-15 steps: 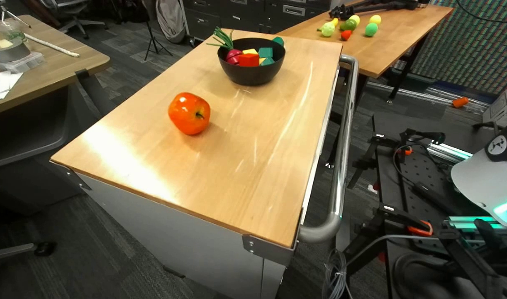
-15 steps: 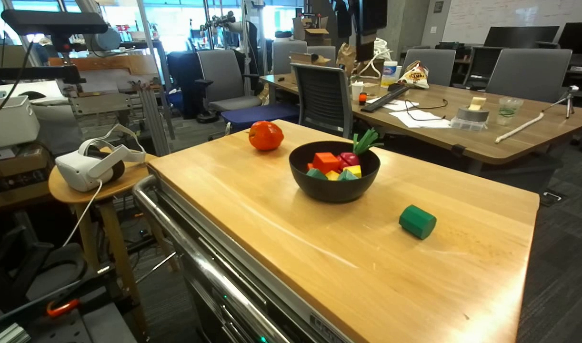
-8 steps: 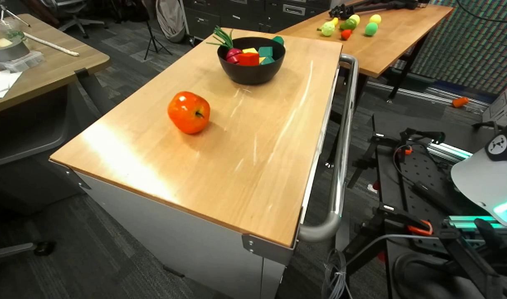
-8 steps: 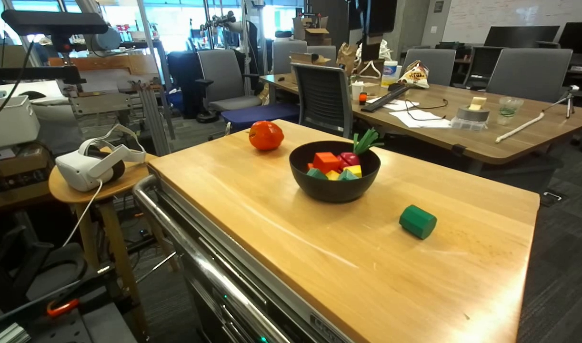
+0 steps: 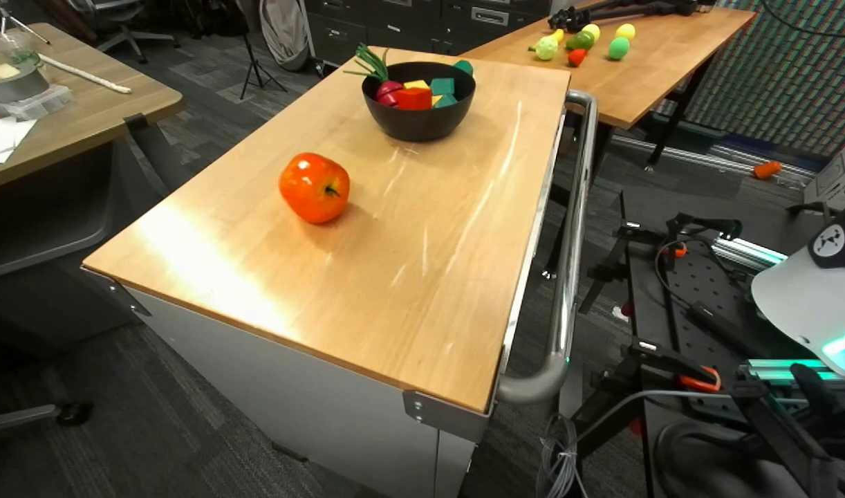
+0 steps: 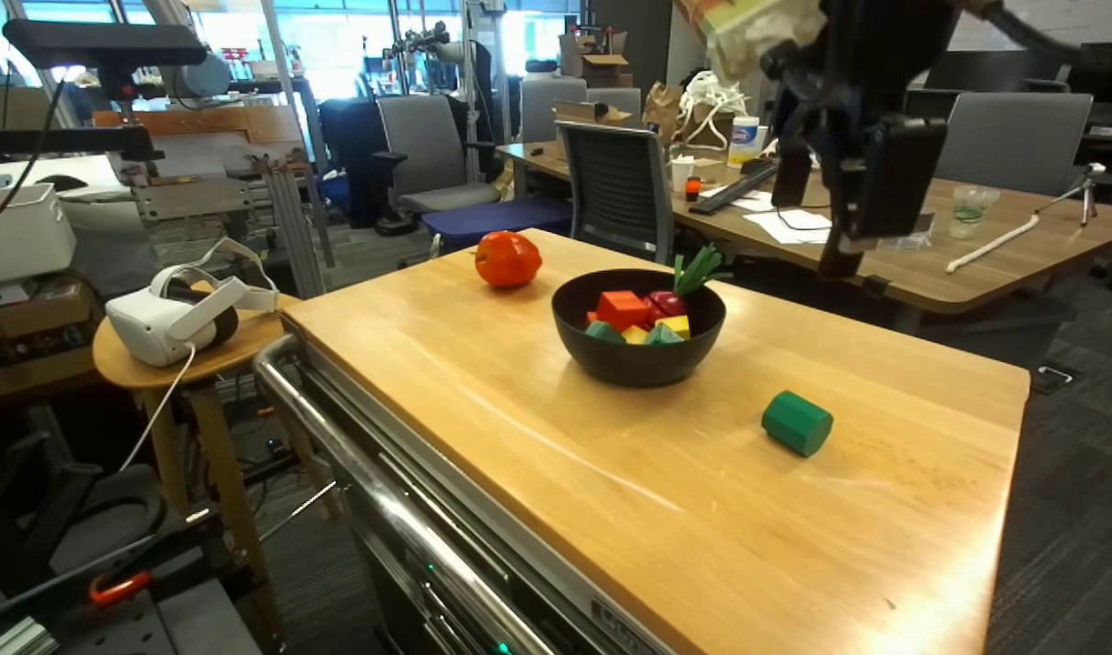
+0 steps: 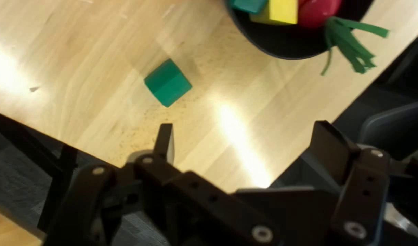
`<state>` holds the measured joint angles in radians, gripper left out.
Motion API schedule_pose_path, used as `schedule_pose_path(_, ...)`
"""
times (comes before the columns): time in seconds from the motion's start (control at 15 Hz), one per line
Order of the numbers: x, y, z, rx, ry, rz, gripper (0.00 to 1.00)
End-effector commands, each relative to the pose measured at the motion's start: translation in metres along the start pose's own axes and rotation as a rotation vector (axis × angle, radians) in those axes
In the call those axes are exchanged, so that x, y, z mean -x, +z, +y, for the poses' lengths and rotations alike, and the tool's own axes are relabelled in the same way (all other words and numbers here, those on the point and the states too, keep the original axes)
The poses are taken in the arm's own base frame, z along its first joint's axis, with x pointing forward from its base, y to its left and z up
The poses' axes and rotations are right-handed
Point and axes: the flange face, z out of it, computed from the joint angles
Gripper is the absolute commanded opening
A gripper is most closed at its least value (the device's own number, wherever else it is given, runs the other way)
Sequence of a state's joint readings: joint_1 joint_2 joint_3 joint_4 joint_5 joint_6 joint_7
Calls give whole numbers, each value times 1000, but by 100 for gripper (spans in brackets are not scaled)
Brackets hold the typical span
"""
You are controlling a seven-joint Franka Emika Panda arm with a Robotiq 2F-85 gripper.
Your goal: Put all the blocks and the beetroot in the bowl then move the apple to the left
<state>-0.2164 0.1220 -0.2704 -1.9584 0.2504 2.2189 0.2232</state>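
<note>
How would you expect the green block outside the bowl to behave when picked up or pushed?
The green block lies on its side with flat facets, so it may resist a light nudge yet could roll under a firmer push. Its crisp edges suggest a stiff body that should hardly squash.

I see the bowl [image 6: 641,364] as black, the blocks [image 6: 621,310] in it red-orange, yellow and green, the beetroot [image 5: 388,92] crimson with green leaves [image 6: 699,270]. The block [image 6: 797,423] out on my bench [image 6: 483,382] is plain green, the apple [image 5: 314,188] orange-red. The bench is honey-coloured, grain-streaked wood; my hand [image 7: 243,139] is mainly black.
</note>
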Motion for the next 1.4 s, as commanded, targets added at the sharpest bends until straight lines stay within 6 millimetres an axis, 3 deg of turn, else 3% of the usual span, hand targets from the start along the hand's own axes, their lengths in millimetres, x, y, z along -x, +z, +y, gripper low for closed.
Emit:
schedule_pose_path(0.0, -29, 39, -9, 149, -24, -55, 100)
schedule_pose_path(0.4, -41, 95, -19, 203, -44, -206, 100)
schedule_pose_path(0.87, -47, 125, -7, 285, -24, -294, 100)
schedule_pose_path(0.93, -48, 128, -4, 291, -20, -301, 94)
schedule_pose_path(1.0, -49, 131, -2, 296, -16, -303, 72)
schedule_pose_path(1.13, -49, 134, 2, 300, -12, -314, 68)
schedule_pose_path(1.33, -49, 136, 4, 294, -6, -328, 42)
